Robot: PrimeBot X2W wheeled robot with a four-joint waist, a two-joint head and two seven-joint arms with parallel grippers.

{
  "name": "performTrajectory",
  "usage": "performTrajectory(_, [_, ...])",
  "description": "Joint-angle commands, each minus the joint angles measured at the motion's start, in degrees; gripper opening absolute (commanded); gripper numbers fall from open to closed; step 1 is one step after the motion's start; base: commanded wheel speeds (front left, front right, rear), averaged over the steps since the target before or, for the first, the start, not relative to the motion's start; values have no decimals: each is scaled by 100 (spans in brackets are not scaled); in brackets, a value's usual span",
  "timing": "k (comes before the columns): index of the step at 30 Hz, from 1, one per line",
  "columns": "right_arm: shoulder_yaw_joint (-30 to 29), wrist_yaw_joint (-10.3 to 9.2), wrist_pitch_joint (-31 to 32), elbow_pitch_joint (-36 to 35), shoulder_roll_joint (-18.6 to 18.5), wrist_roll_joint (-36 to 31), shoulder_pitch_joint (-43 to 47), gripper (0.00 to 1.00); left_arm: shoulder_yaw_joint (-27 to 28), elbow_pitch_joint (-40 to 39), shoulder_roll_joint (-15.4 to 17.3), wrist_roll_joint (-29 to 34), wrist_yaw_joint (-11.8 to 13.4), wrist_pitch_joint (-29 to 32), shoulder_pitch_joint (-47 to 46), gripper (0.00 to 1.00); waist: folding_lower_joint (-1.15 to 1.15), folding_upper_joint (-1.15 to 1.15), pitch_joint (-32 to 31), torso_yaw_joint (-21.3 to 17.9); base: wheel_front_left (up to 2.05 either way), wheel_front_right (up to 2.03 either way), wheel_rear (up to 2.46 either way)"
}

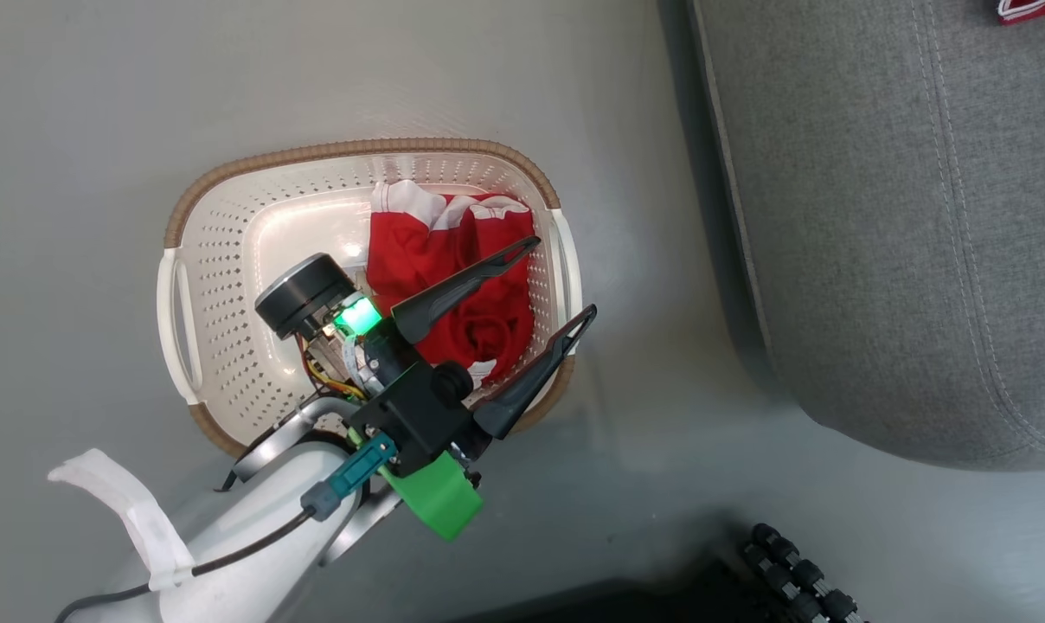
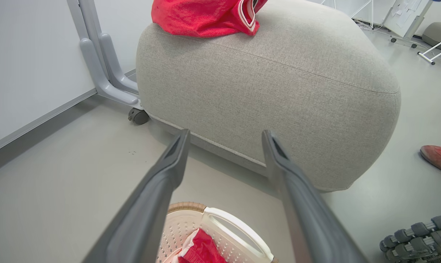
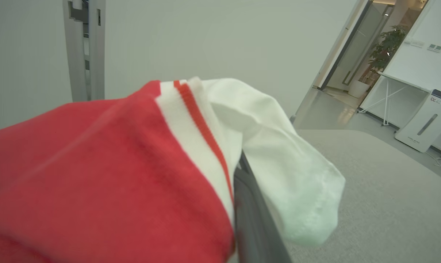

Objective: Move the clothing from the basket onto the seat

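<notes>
One red garment with white trim [image 1: 453,277] lies crumpled in the right half of the cream perforated basket [image 1: 220,260]; the same red cloth [image 2: 200,250] shows inside the basket rim [image 2: 235,228]. My left gripper [image 1: 564,277] hangs open over the basket's right side, nothing between its fingers [image 2: 169,171]. To the right stands the grey seat [image 1: 903,216]. A second red garment [image 2: 206,16] rests on the seat's top [image 2: 279,80]. That garment [image 3: 96,182] drapes over my right gripper [image 3: 235,160], whose one visible dark finger [image 3: 253,219] sits near the midline, shut on the cloth.
A grey stand's legs with a caster [image 2: 136,116] sit on the floor left of the seat. A person's foot in a red shoe [image 2: 439,157] is right of the seat. Black roller wheels [image 1: 799,571] lie at the bottom of the head view.
</notes>
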Motion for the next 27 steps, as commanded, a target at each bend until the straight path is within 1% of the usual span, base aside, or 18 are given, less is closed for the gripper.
performTrajectory(1, [-218, -8, -15, 45, 129, -75, 233, 0, 18, 33, -5, -38, 42, -38, -94, 100, -1, 0, -22, 34, 0, 0, 0])
performTrajectory(2, [-350, -8, -15, 41, 203, -104, 348, 0, 18, 51, -14, -51, 39, -54, -88, 100, -1, 0, -50, 41, 0, 0, 0])
performTrajectory(3, [-487, -8, -15, 32, 301, -149, 512, 11, 19, 70, -26, -64, 51, -67, -73, 100, -1, 0, -89, 48, 0, 0, 0])
performTrajectory(4, [-571, -8, -15, 6, 378, -177, 653, 44, 16, 93, -34, -75, 52, -76, -55, 100, -1, 0, -127, 52, 0, 0, 0])
performTrajectory(5, [-702, -8, -14, -33, 466, -195, 812, 100, 8, 117, -51, -96, 58, -103, -25, 100, -1, 0, -179, 58, 0, 0, 0])
performTrajectory(11, [-1380, -8, -14, -287, 887, -353, 1728, 100, -32, 269, -157, -209, 143, -199, 219, 100, -1, 0, -595, 29, 0, 0, 0])
performTrajectory(14, [-1617, -8, -14, -342, 1017, -408, 2134, 100, -49, 340, -213, -277, 175, -248, 359, 100, -1, 0, -857, -13, 0, 0, 0])
performTrajectory(16, [-1638, -8, -14, -417, 1118, -416, 2407, 100, -64, 403, -241, -333, 202, -269, 468, 100, -1, 0, -1045, -36, 0, 0, 0])
performTrajectory(18, [-1574, -8, -14, -542, 1214, -422, 2673, 100, -54, 464, -275, -376, 246, -306, 572, 100, -1, 0, -1247, -59, 0, 0, 0])
performTrajectory(23, [-1098, -8, -14, -1086, 1482, -438, 3322, 100, 55, 649, -418, -567, 421, -369, 909, 100, -1, 0, -1782, -44, 0, 0, 0])
performTrajectory(27, [-448, -8, -14, -1499, 1600, -581, 3759, 100, 320, 864, -584, -759, 599, -410, 1215, 100, -1, 0, -2213, 104, 0, 0, 0])
